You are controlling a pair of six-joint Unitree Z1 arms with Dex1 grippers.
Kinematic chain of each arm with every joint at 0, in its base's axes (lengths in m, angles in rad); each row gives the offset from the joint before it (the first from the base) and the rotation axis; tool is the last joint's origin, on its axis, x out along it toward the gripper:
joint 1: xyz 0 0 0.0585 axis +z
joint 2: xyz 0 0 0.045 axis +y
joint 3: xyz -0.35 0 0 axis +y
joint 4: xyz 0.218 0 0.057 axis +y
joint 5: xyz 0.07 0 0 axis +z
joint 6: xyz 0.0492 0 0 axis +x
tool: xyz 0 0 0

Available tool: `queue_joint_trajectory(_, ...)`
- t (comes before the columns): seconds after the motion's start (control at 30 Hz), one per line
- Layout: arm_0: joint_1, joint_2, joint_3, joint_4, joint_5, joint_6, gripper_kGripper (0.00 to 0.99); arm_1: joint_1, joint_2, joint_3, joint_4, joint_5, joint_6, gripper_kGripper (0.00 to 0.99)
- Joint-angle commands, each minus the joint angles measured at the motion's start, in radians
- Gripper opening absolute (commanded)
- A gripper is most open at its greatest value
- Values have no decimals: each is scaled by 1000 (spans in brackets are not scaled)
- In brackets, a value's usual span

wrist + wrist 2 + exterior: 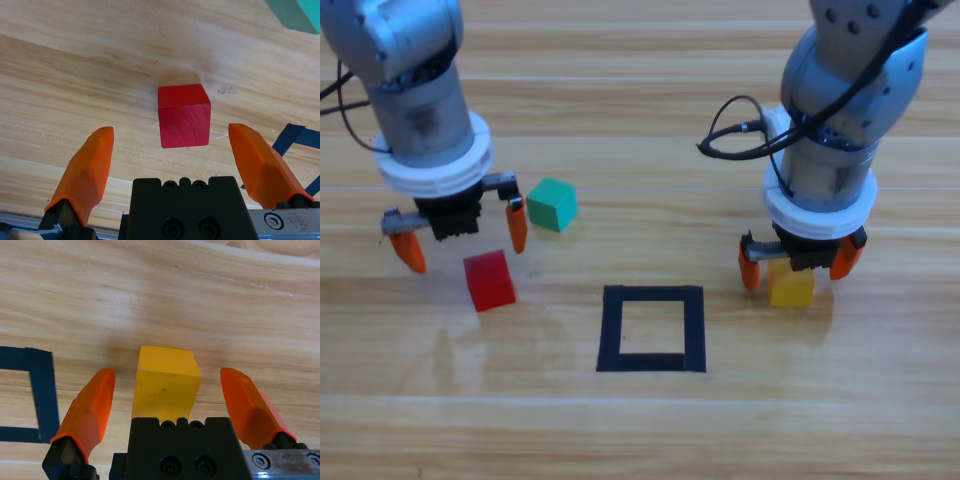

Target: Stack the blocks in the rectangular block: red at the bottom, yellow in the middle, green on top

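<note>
The red cube [489,280] [183,121] lies on the table left of the black tape square [652,328]. My left gripper [464,240] [172,157] hovers open just behind and above it, apart from it. The teal-green cube [552,204] [295,14] sits right of that gripper. The yellow cube [791,286] [165,386] rests right of the square, between the jaws of my open right gripper [800,266] [167,400], which straddles it with a gap on each side. The tape square [35,392] [295,145] holds nothing.
Bare wooden table all around. A black cable [740,135] loops off the right arm above the table.
</note>
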Motion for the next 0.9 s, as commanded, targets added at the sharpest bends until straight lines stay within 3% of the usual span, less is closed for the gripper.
queue_joint_trajectory(0.03, 8, -20, 80, -74, -15, -38, 971, -27, 85, -46, 52, -16, -4, 939)
queue_joint_trajectory(0.13, 5, -23, 101, -94, -13, -58, 971, -27, 81, -47, 54, -18, -4, 920)
queue_joint_trajectory(0.27, -9, -28, 124, -112, -10, -81, 943, -28, 87, -52, 55, 13, -9, 727)
queue_joint_trajectory(0.4, -26, -15, 127, -129, -4, -89, 974, -28, 84, -52, 60, 43, -30, 354)
queue_joint_trajectory(0.53, -41, 14, 121, -137, 2, -87, 977, -28, 84, -49, 68, 71, -47, 207)
queue_joint_trajectory(0.73, -60, 44, 109, -145, 0, -84, 969, -44, 70, -36, 74, 112, -67, 187)
queue_joint_trajectory(0.9, -70, 63, 101, -148, 2, -86, 916, -47, -37, -3, 71, 83, -92, 187)
